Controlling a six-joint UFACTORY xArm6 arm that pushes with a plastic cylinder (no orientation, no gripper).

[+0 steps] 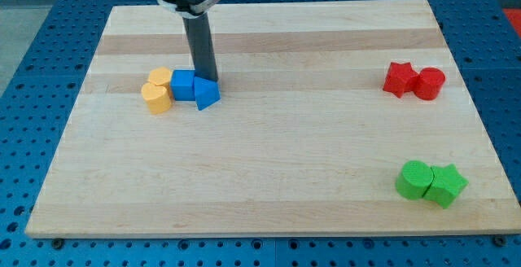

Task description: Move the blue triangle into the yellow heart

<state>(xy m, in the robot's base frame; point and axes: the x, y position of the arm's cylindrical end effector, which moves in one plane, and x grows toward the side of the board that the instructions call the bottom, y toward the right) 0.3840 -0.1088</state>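
The blue triangle (207, 94) lies at the board's upper left, touching a blue cube (183, 84) on its left. Left of the cube sit two yellow blocks: a yellow hexagon (159, 77) above and the yellow heart (156, 98) below it, both touching the cube. The triangle does not touch the heart. My tip (207, 79) stands just above the triangle, at its top edge, beside the cube's right side. The rod rises from there to the view's top.
A red star (399, 79) and a red cylinder (429, 83) sit together at the right. A green cylinder (414, 179) and a green star (445, 185) sit together at the lower right. The wooden board (269, 161) lies on a blue perforated table.
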